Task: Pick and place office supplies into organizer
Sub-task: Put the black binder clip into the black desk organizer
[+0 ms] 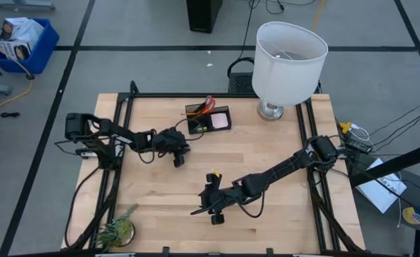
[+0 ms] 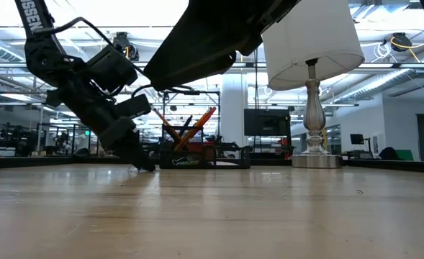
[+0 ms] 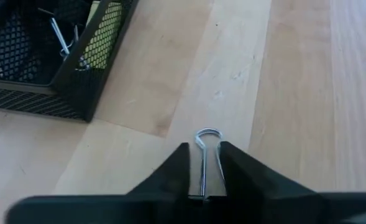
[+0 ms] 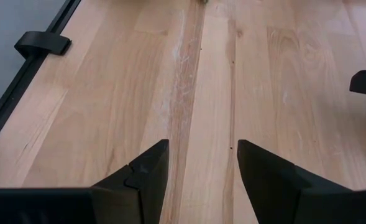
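Observation:
The black mesh organizer (image 1: 208,118) stands far of centre on the table, with red scissors and orange pencils upright in it and a pink pad in one compartment. It also shows in the low view (image 2: 204,155) and in the left wrist view (image 3: 46,59). My left gripper (image 1: 177,155) (image 3: 204,149) hangs just near-left of the organizer, shut on a small clip; only the clip's silver wire loop (image 3: 207,134) shows. In the low view my left gripper (image 2: 144,164) points down, close to the tabletop. My right gripper (image 1: 208,207) (image 4: 201,149) is open over bare wood, near of centre. My left gripper pinches the clip's wire handle (image 3: 203,171) between its two fingers, which lie along the wire. The loop end sticks out past the fingertips. The clip's body is hidden by the fingers. It is not clear of the table.
A white-shaded lamp (image 1: 288,61) stands at the far right of the table. A small green plant (image 1: 117,228) sits at the near left corner. Black frame rails (image 1: 124,128) run along the left and right sides. Bare wood lies between the two grippers.

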Action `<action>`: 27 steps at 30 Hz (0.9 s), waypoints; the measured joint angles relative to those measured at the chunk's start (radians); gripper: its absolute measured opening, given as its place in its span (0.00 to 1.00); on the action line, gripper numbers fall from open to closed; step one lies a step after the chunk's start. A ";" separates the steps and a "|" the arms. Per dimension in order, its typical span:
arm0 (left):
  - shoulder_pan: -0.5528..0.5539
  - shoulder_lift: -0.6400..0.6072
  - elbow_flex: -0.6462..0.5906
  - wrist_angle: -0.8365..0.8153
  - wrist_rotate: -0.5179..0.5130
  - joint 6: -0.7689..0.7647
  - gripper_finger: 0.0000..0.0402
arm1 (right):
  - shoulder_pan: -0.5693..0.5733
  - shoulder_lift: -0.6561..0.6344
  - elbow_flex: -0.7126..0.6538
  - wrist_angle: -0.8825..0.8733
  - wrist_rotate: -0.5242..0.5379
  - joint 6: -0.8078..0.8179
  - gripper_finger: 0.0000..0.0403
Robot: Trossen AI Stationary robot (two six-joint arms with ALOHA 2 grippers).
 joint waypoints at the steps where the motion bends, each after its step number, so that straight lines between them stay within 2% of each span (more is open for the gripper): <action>1: 0.001 0.000 0.000 0.000 0.000 -0.002 0.19 | 0.000 0.000 0.000 0.000 0.000 0.000 0.45; 5: 0.000 0.000 -0.002 0.009 0.005 -0.016 0.10 | 0.000 0.000 0.000 0.000 0.000 0.000 0.45; 10: 0.000 0.004 -0.005 0.059 0.013 -0.056 0.05 | 0.000 0.000 0.000 0.000 0.000 0.000 0.45; 23: -0.012 -0.023 -0.006 0.083 0.048 -0.125 0.08 | 0.000 0.000 0.000 0.000 0.000 -0.001 0.45; 27: -0.018 -0.058 -0.006 0.068 0.065 -0.137 0.14 | 0.000 0.000 -0.001 0.000 0.000 -0.001 0.45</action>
